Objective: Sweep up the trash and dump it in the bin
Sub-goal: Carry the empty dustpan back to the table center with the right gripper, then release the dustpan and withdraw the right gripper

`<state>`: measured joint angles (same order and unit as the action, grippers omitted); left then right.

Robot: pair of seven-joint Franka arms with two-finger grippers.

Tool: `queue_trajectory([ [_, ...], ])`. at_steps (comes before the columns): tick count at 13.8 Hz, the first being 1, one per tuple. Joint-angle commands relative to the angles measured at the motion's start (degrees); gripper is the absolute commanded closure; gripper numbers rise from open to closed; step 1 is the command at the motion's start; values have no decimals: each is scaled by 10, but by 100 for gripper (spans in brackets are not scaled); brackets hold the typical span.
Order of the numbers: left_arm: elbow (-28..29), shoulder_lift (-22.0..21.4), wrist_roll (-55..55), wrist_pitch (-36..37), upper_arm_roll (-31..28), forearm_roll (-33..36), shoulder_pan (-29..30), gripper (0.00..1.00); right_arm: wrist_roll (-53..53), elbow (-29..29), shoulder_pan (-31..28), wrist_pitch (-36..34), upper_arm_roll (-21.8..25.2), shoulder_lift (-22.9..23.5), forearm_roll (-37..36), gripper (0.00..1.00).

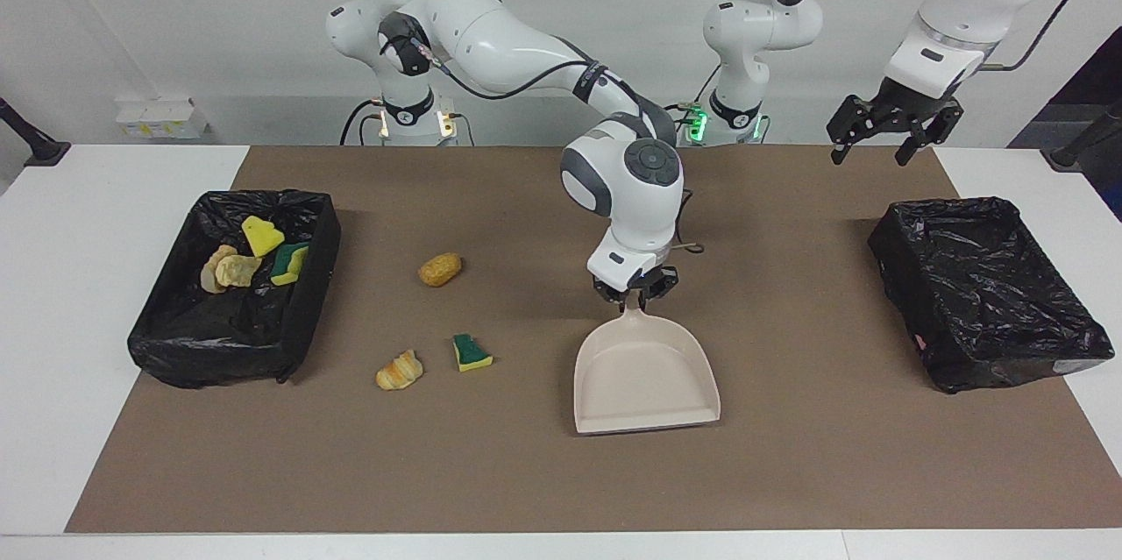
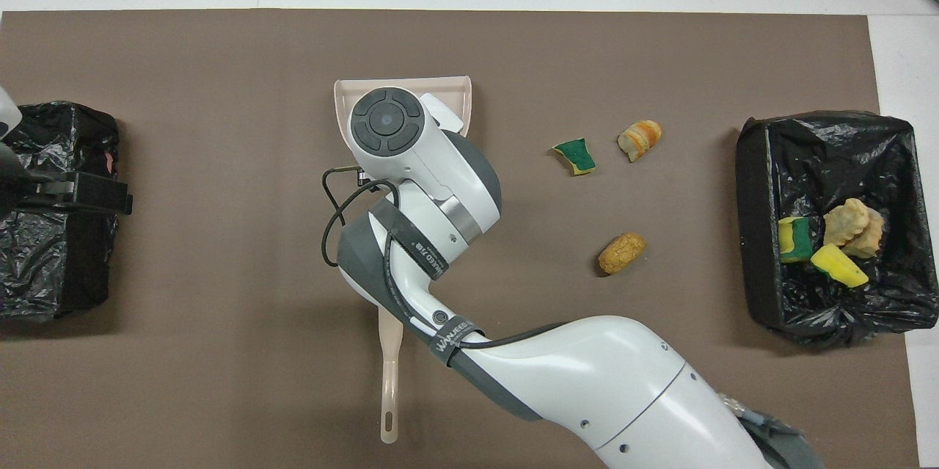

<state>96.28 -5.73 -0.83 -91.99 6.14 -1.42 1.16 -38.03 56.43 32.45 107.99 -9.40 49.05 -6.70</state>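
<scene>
My right gripper (image 1: 633, 295) is shut on the handle of the beige dustpan (image 1: 644, 378), which sits low at mid-mat with its mouth facing away from the robots. In the overhead view only the dustpan's (image 2: 402, 84) rim shows past the arm. Three pieces of trash lie loose on the mat toward the right arm's end: a tan lump (image 1: 439, 269) (image 2: 621, 252), a bread-like piece (image 1: 399, 370) (image 2: 640, 139) and a green-and-yellow sponge (image 1: 471, 352) (image 2: 574, 157). The bin (image 1: 210, 354) (image 2: 752, 234) at that end holds several scraps. My left gripper (image 1: 868, 155) waits open in the air.
A second black-lined bin (image 1: 982, 280) (image 2: 51, 263) stands at the left arm's end, with the left gripper (image 2: 73, 194) over it. The brush (image 2: 390, 388) lies on the mat nearer to the robots than the dustpan, partly under the right arm.
</scene>
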Motion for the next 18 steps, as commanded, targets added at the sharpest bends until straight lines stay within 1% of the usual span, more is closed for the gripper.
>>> queue_trajectory([
  [1, 0, -1, 7, 9, 2, 8, 2, 0, -20, -17, -4, 7, -13, 8, 12, 99],
  [3, 0, -2, 7, 9, 2, 8, 2, 0, -24, -16, -5, 5, -14, 7, 12, 77],
  [5, 1, -2, 7, 9, 2, 9, 2, 0, -27, -16, -5, 2, -13, 6, 12, 75],
  [6, 3, -3, 7, 8, 2, 9, 2, 0, -27, -16, -5, -1, -12, 3, 12, 72],
  [8, 3, -3, 7, 9, 2, 9, 2, 0, -40, -13, -2, 3, -11, -14, 11, 57],
  [9, 3, -3, 7, 9, 2, 8, 2, 0, -59, -12, 1, 5, -12, -18, 9, 46],
  [10, 3, -3, 7, 9, 2, 8, 2, 0, -67, -11, 3, -2, -15, -25, 7, 40],
  [12, 3, -3, 7, 9, 2, 8, 2, 0, -80, 1, 8, -18, -16, -50, 16, 36],
  [13, 3, -3, 7, 9, 2, 8, 2, 0, -103, 4, 17, -21, -18, -59, 17, 33],
  [14, 3, -3, 7, 9, 2, 8, 2, 0, -128, 17, 25, -31, -22, -74, 18, 30],
  [15, 3, -3, 7, 9, 2, 8, 2, 0, -148, 45, 34, -35, -24, -91, 18, 26],
  [16, 3, -3, 7, 9, 2, 8, 2, 0, -166, 87, 45, -35, -26, -118, 19, 25],
  [18, 3, -3, 7, 9, 2, 8, 2, 0, -205, 205, 62, -33, -30, -188, 19, 21],
])
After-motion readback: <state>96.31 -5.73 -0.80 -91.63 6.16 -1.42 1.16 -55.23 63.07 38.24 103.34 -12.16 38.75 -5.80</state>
